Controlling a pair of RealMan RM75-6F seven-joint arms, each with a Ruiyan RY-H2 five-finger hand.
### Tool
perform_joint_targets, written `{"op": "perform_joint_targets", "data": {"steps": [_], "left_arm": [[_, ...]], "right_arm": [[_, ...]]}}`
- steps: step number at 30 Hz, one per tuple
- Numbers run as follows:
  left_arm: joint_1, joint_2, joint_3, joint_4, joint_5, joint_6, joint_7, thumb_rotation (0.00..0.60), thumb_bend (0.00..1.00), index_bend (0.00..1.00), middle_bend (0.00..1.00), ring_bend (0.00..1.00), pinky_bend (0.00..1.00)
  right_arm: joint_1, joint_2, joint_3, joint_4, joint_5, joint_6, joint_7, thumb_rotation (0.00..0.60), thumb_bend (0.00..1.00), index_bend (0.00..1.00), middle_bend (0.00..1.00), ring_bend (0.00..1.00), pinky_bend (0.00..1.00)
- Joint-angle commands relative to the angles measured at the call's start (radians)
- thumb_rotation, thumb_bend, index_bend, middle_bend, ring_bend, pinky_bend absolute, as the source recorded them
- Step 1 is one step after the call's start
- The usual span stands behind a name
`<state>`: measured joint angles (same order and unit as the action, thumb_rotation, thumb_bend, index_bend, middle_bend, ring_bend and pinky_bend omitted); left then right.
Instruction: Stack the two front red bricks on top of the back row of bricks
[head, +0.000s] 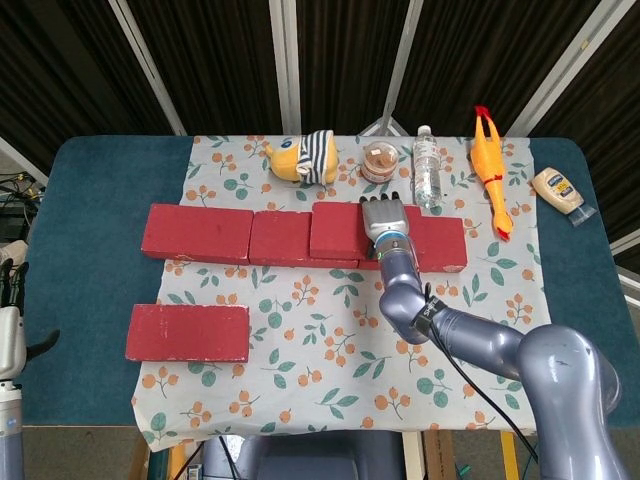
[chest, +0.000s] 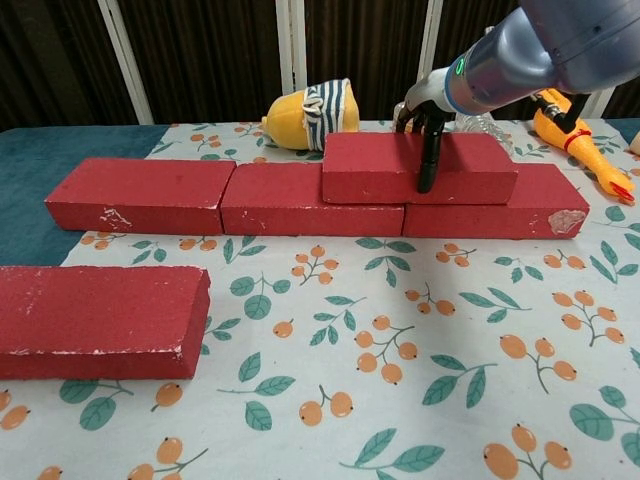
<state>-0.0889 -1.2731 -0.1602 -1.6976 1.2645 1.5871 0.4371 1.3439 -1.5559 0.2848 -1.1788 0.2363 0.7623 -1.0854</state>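
Note:
Three red bricks form the back row: left (head: 197, 232) (chest: 140, 193), middle (head: 280, 240) (chest: 300, 205) and right (head: 445, 245) (chest: 500, 212). A fourth red brick (head: 335, 228) (chest: 370, 165) lies on top, across the middle and right ones. My right hand (head: 384, 218) (chest: 425, 125) grips this top brick, thumb down its front face and fingers over the top. Another red brick (head: 187, 332) (chest: 95, 318) lies flat at the front left. My left hand (head: 9, 300) shows only partly at the left edge of the head view, far from the bricks.
Behind the row stand a striped yellow plush toy (head: 298, 157) (chest: 308, 112), a small brown jar (head: 379, 162) and a water bottle (head: 427, 168). A rubber chicken (head: 490, 165) (chest: 575, 135) lies at the back right, a mayonnaise bottle (head: 557, 190) beyond it. The floral cloth (head: 330, 350) covers the table's middle.

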Motion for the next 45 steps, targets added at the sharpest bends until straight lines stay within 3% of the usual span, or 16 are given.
{"op": "perform_joint_targets", "data": {"steps": [1,16,28,35,38,41,45], "left_arm": [[0.000,-0.001,0.000,0.000,0.000,0.000,0.001,0.600,0.00,0.00,0.00,0.00,0.16],[-0.001,-0.002,0.000,0.000,-0.003,0.001,0.004,0.600,0.00,0.00,0.00,0.00,0.16],[0.001,0.000,0.000,-0.002,-0.002,0.006,0.002,0.600,0.00,0.00,0.00,0.00,0.16],[0.000,0.001,0.000,0.001,-0.002,0.005,-0.002,0.600,0.00,0.00,0.00,0.00,0.16],[-0.002,0.001,0.006,0.000,0.007,-0.002,-0.002,0.600,0.00,0.00,0.00,0.00,0.16],[-0.001,0.006,0.011,-0.003,0.016,-0.003,-0.012,0.600,0.00,0.00,0.00,0.00,0.16],[0.002,0.012,0.015,-0.006,0.027,0.000,-0.031,0.600,0.00,0.00,0.00,0.00,0.16]], "right_arm": [[-0.001,0.005,-0.001,-0.008,0.004,-0.003,0.005,0.600,0.11,0.17,0.18,0.04,0.00],[0.005,0.019,-0.014,-0.017,0.030,-0.029,0.023,0.600,0.11,0.00,0.02,0.00,0.00],[0.013,0.054,-0.019,-0.060,0.047,-0.037,0.040,0.600,0.11,0.00,0.00,0.00,0.00],[0.009,0.129,-0.007,-0.168,0.033,-0.019,0.066,0.600,0.11,0.00,0.00,0.00,0.00],[-0.068,0.223,0.052,-0.303,-0.087,-0.042,0.192,0.600,0.11,0.00,0.00,0.00,0.00],[-0.210,0.306,0.095,-0.455,-0.349,-0.001,0.352,0.600,0.11,0.00,0.00,0.00,0.00],[-0.422,0.400,0.075,-0.622,-0.683,0.118,0.530,0.600,0.11,0.00,0.00,0.00,0.00]]}}
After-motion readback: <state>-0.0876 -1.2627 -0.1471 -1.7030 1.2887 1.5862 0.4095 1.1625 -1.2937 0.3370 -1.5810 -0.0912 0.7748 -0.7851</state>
